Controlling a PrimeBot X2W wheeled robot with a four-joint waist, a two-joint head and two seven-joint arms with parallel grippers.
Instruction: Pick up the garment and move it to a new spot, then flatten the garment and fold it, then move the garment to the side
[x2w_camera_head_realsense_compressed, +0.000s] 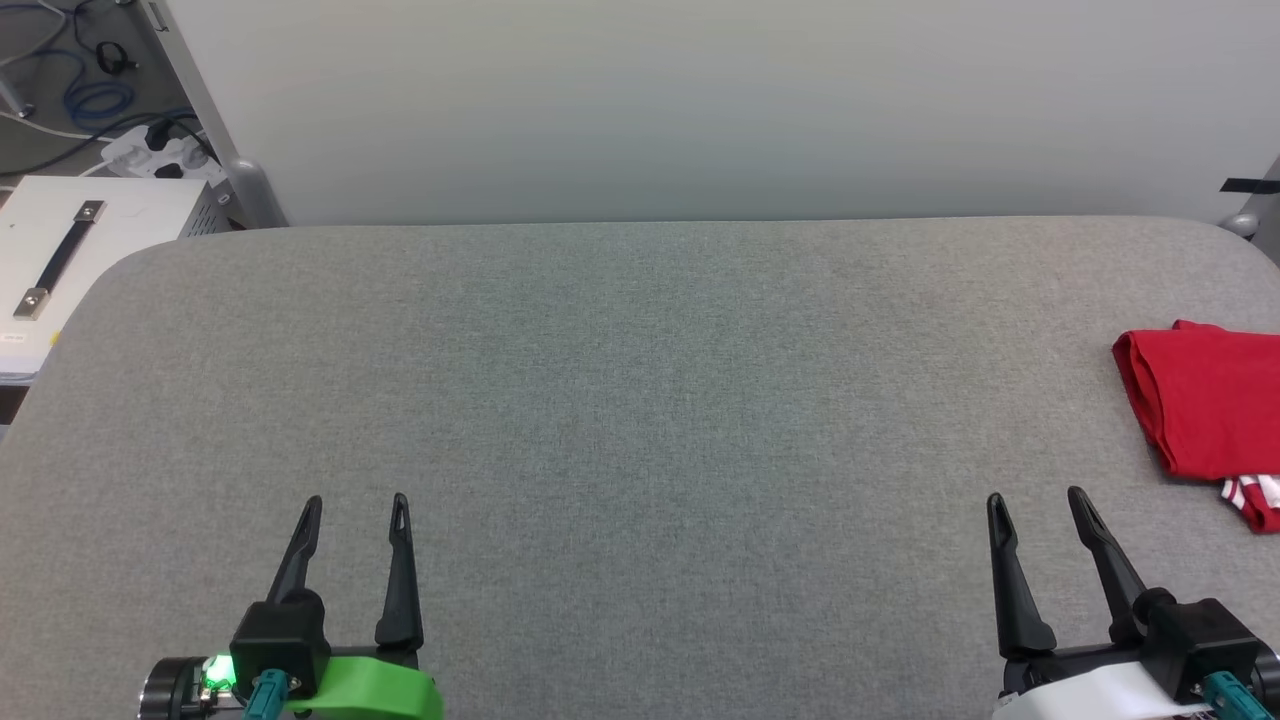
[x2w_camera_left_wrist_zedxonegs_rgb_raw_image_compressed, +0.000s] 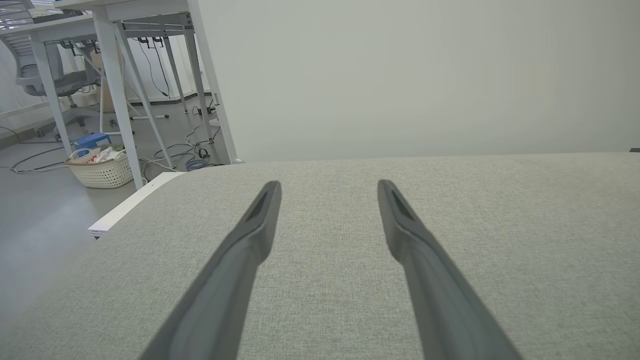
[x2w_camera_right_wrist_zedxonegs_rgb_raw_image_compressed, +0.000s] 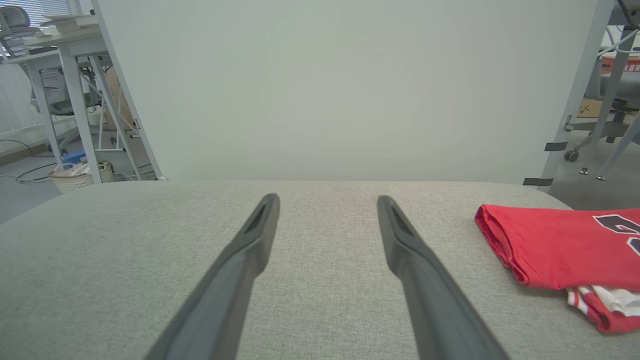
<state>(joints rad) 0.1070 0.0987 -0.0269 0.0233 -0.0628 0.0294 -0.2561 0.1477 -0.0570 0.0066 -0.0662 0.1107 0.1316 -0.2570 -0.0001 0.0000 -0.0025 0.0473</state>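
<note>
My left claw (x2w_camera_head_realsense_compressed: 358, 505) and right claw (x2w_camera_head_realsense_compressed: 1036, 498) stood spread, empty. The garment (x2w_camera_head_realsense_compressed: 1200, 400) lay folded at the table's (x2w_camera_head_realsense_compressed: 640, 380) right edge. I judged it soft, light and limp, best pinched at its thick folded left edge.

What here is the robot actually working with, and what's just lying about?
Part of the job:
- shirt, red, folded, at the right end of the table
- table, grey, which the shirt lies on

Just lying about:
- case, white with a strap handle, beside the table
- power strip on the floor
- basket under a desk
</note>
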